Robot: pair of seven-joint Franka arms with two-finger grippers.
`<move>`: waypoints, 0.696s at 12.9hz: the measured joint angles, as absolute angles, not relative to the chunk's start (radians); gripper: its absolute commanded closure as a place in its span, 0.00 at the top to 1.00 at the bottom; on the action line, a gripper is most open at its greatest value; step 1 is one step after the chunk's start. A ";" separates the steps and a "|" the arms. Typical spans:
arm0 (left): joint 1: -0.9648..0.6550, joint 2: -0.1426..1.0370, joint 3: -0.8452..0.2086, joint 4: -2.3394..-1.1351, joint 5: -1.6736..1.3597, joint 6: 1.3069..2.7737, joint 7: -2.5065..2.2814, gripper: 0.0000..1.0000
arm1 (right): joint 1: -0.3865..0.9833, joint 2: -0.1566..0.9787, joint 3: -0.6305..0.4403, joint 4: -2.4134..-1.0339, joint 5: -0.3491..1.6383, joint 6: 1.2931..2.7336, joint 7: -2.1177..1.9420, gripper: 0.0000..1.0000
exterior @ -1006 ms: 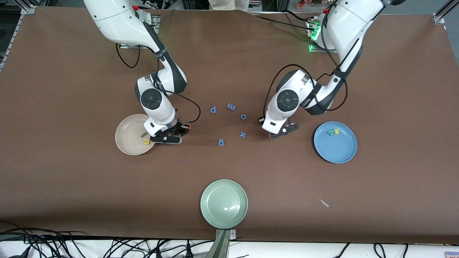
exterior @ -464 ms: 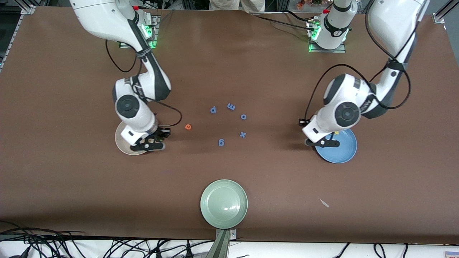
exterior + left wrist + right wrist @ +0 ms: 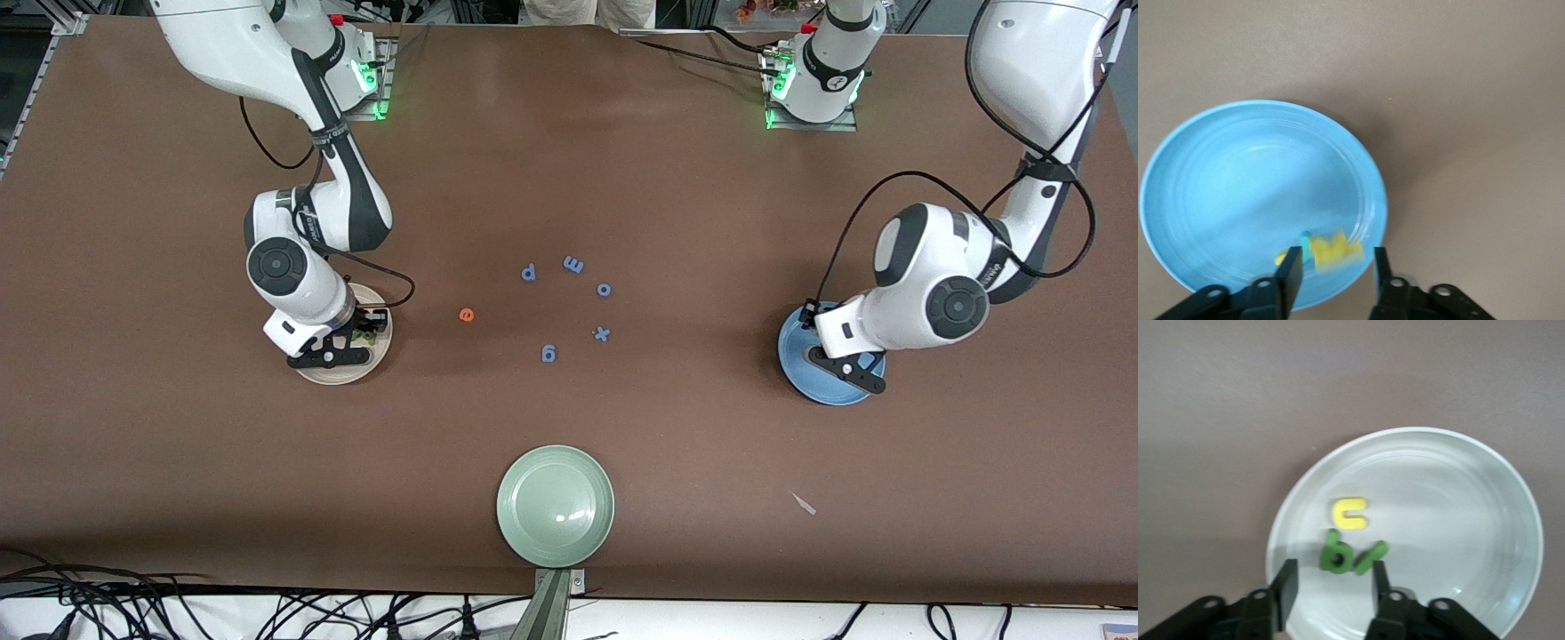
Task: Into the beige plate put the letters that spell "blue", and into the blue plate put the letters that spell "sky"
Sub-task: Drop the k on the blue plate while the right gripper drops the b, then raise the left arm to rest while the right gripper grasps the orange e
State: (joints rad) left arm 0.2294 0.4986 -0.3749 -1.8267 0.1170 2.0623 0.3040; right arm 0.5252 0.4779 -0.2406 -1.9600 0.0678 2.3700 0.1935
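Observation:
My right gripper (image 3: 1333, 590) hangs open over the beige plate (image 3: 1458, 507), nothing between its fingers. In that plate lie the yellow u (image 3: 1350, 513), the green b (image 3: 1335, 553) and the green l (image 3: 1370, 558). The orange e (image 3: 466, 314) lies on the table, beside the beige plate (image 3: 356, 373) toward the left arm's end. My left gripper (image 3: 1335, 273) is open over the blue plate (image 3: 1238, 180). Just ahead of its fingers a blurred yellow letter (image 3: 1331, 250), the teal y (image 3: 1306, 245) and another yellow letter (image 3: 1281, 257) sit in the plate.
Blue letters lie mid-table: p (image 3: 528, 272), m (image 3: 573, 264), o (image 3: 604, 289), x (image 3: 602, 334), g (image 3: 548, 354). A pale green plate (image 3: 555, 505) sits nearest the front camera. A small pale scrap (image 3: 803, 503) lies toward the left arm's end.
Both arms swung out from the table's middle to their plates. Both grippers opened: the green b now lies in the beige plate, a second yellow letter in the blue one.

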 measured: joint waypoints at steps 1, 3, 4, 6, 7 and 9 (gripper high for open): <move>0.232 0.506 -0.375 -1.820 0.117 2.062 0.322 1.00 | 0.527 0.467 -0.209 -1.953 0.069 2.369 0.253 0.95; 0.230 0.508 -0.381 -1.808 0.117 2.062 0.325 1.00 | 0.544 0.458 -0.132 -1.930 0.069 2.368 0.409 0.95; 0.229 0.507 -0.385 -1.796 0.117 2.061 0.325 1.00 | 0.567 0.463 -0.111 -1.922 0.069 2.372 0.471 0.95; 0.228 0.497 -0.390 -1.737 0.117 2.012 0.324 1.00 | 0.623 0.496 -0.101 -1.919 0.069 2.426 0.563 0.95; 0.228 0.486 -0.392 -1.689 0.117 1.958 0.324 1.00 | 0.644 0.525 -0.101 -1.921 0.069 2.465 0.593 0.95; 0.227 0.456 -0.404 -1.559 0.116 1.804 0.317 1.00 | 0.665 0.576 -0.101 -1.924 0.069 2.517 0.616 0.94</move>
State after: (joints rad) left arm 0.2267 0.4558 -0.4039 -1.5589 0.1163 1.8040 0.3170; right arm 0.6650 0.5760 -0.1010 -1.9242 0.0685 2.5165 0.6157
